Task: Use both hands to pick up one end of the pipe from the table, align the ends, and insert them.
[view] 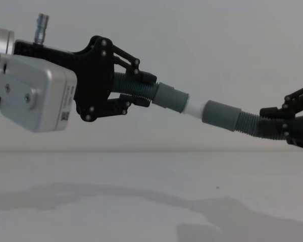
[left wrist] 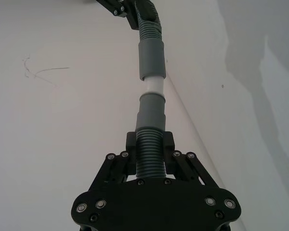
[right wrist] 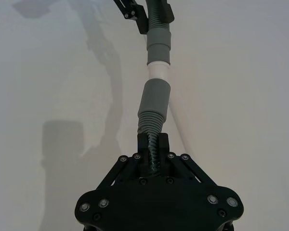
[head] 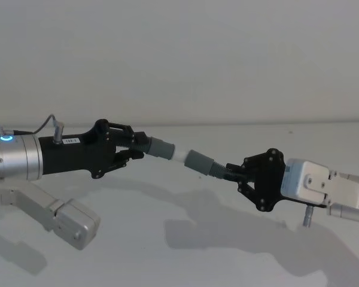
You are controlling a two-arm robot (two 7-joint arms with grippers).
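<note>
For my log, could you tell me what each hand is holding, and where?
Each holds one hose piece by its ribbed part behind the cuff: left hand the white-tipped piece, right hand the socket piece.

a pale grey wall [head: 179, 60] stands behind the work, plain and unmarked in the head view — it meets the surface below along a straight, faint seam. in the left wrist view a thin, curling pencil-like scribble [left wrist: 41, 73] marks the white surface, and a tiny dark speck [left wrist: 222, 86] lies well apart from it. soft grey shadows [head: 227, 233] fall below.
</note>
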